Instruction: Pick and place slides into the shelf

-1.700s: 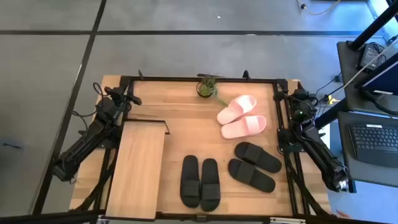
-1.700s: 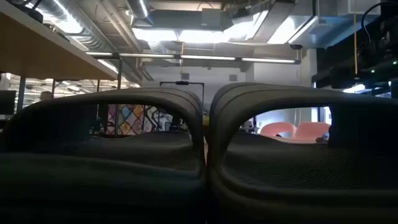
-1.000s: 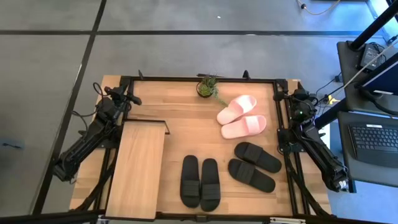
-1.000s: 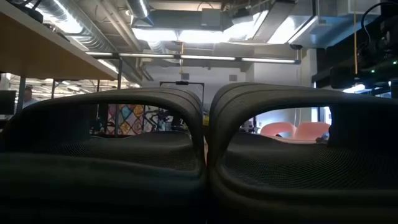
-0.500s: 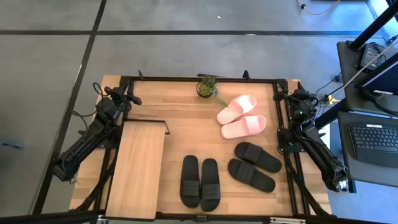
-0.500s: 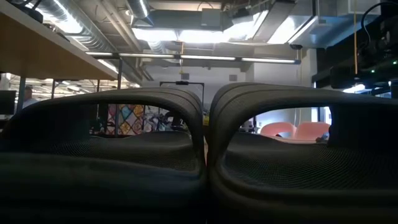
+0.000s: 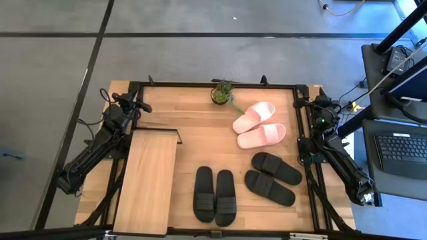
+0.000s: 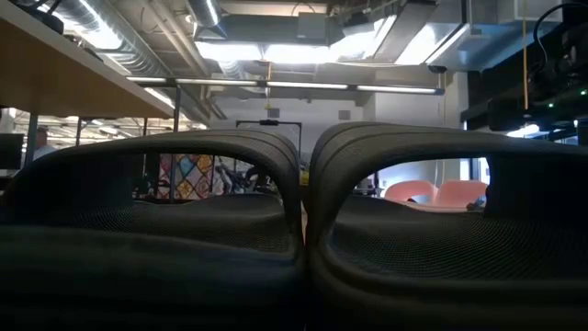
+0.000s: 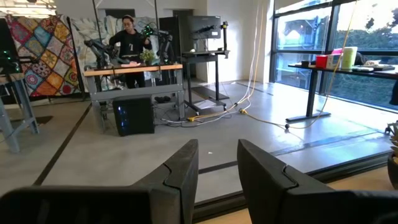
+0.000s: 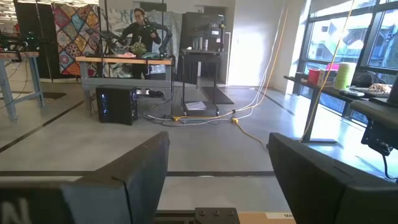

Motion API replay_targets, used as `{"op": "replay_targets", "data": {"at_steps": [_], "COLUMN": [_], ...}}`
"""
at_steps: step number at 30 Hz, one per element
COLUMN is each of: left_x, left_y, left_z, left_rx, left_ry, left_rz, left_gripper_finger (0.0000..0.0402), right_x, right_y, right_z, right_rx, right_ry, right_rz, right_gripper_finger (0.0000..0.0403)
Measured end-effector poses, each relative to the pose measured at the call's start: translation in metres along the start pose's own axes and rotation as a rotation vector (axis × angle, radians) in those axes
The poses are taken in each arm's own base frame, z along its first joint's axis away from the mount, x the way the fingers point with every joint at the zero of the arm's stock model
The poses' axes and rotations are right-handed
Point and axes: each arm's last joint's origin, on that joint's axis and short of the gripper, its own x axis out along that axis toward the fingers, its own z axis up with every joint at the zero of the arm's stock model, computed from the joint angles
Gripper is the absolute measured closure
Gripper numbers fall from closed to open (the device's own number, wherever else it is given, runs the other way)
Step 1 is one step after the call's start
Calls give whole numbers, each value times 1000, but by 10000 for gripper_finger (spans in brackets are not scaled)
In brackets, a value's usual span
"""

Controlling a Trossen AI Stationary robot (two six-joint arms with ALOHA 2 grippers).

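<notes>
Right against the low camera, filling most of its view: two matte black slide sandals side by side [image 7: 215, 195], touching, by the near edge of the light wooden tabletop [image 7: 200, 133]. Beside that pair, to its left: the long light-wood shelf plank [image 7: 147, 180], bare on top, reaching the table's near edge. To the right of the same pair, a little farther back: two more black slides [image 7: 273, 178], lying slanted, close together, near the right rail. Beyond those, well apart from the front pair: two pale pink slides [image 7: 259, 125], touching each other. Past the pink ones, at the far edge: a small green plant in a pot [image 7: 222, 93]. Open bare wood between the front pair and the plant.

At the far left corner, off the wood: the left gripper [image 9: 217, 168], fingers a small gap apart, holding nothing. At the far right corner: the right gripper [image 10: 217, 165], fingers wide apart, also holding nothing.

All around: grey floor, desks, bright windows, a colourful quilt on the wall [image 9: 37, 53], and a person standing at a far desk [image 9: 130, 43].
</notes>
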Motion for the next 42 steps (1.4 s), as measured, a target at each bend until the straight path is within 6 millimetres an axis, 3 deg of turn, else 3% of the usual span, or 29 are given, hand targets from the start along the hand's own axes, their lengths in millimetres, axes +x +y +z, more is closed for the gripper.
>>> {"op": "replay_targets", "data": {"at_steps": [42], "left_x": [0], "left_y": [0], "left_z": [0], "left_rx": [0], "left_ry": [0], "left_rz": [0], "left_gripper_finger": [298], "right_x": [0], "right_y": [0], "right_z": [0], "right_rx": [0], "right_ry": [0], "right_rz": [0], "right_gripper_finger": [128]}}
